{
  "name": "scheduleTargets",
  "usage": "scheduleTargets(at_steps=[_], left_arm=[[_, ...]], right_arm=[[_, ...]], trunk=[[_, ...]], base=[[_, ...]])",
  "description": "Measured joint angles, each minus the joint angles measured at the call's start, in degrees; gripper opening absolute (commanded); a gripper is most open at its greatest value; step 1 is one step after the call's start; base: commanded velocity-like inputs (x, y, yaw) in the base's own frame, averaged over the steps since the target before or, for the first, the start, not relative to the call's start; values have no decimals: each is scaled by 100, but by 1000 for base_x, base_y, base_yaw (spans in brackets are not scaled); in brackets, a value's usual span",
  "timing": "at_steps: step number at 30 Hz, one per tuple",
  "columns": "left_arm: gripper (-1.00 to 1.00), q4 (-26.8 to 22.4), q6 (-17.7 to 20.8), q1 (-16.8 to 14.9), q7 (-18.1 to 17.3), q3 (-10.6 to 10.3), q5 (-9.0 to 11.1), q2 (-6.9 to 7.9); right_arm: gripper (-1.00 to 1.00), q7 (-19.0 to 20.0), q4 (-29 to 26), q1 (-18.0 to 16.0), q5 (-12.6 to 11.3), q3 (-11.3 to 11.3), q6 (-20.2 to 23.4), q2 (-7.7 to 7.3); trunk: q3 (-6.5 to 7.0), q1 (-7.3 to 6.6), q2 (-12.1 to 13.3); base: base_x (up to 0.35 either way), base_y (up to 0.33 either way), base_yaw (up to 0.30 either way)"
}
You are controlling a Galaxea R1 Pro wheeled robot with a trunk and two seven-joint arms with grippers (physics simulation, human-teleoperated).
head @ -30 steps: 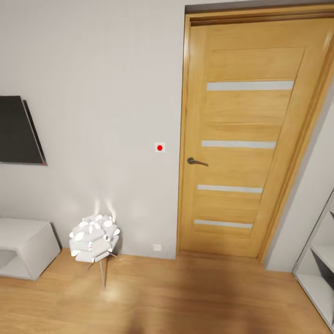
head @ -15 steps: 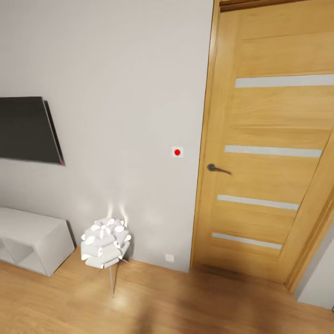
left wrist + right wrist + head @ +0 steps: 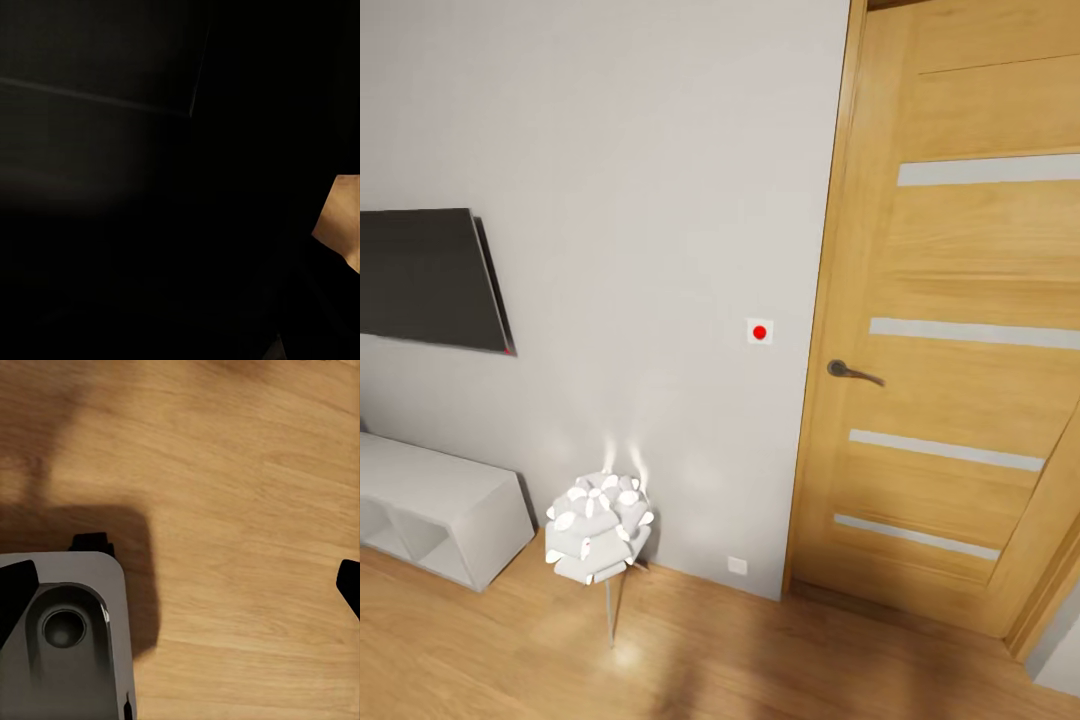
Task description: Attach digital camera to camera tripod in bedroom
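Note:
The digital camera and the camera tripod are out of view. In the right wrist view my right gripper (image 3: pixel 182 585) is open above light wood floor, with one black fingertip (image 3: pixel 16 585) at each side of the picture and nothing between them. The left wrist view is almost black, with a small patch of wood floor (image 3: pixel 341 217) at one edge, and the state of the left gripper's fingers cannot be made out.
A grey wall stands ahead with a dark wall-mounted screen (image 3: pixel 425 278). Below it sit a low white cabinet (image 3: pixel 440 505) and a white spiky-shaded floor lamp (image 3: pixel 598 527). On the right is a closed wooden door (image 3: pixel 960 330) with a handle (image 3: pixel 850 372). A grey part of the robot's base (image 3: pixel 64 637) shows over the floor.
The whole head view has shifted. The door and lamp slid to the right and look larger, so the camera has turned left and come closer to the wall.

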Motion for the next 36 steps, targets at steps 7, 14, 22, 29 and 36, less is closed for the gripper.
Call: scheduleTargets(at_steps=[7, 14, 22, 29, 36], left_arm=[[-100, 0, -1, 1, -1, 0, 1, 0], [-100, 0, -1, 1, -1, 0, 3, 1], [-100, 0, -1, 1, -1, 0, 8, 1], [-100, 0, -1, 1, 3, 1, 38, -2], [-100, 0, -1, 1, 7, 1, 44, -5]], right_arm=[[100, 0, 0, -1, 0, 0, -3, 3], [100, 0, 0, -1, 0, 0, -5, 0], [100, 0, 0, -1, 0, 0, -5, 1], [100, 0, 0, -1, 0, 0, 0, 1], [100, 0, 1, -1, 0, 0, 1, 3]], trunk=[[0, 0, 0], [0, 0, 0], [0, 0, 0], [0, 0, 0], [0, 0, 0]], base=[[2, 0, 99], [0, 0, 246], [0, 0, 263], [0, 0, 265], [0, 0, 265]])
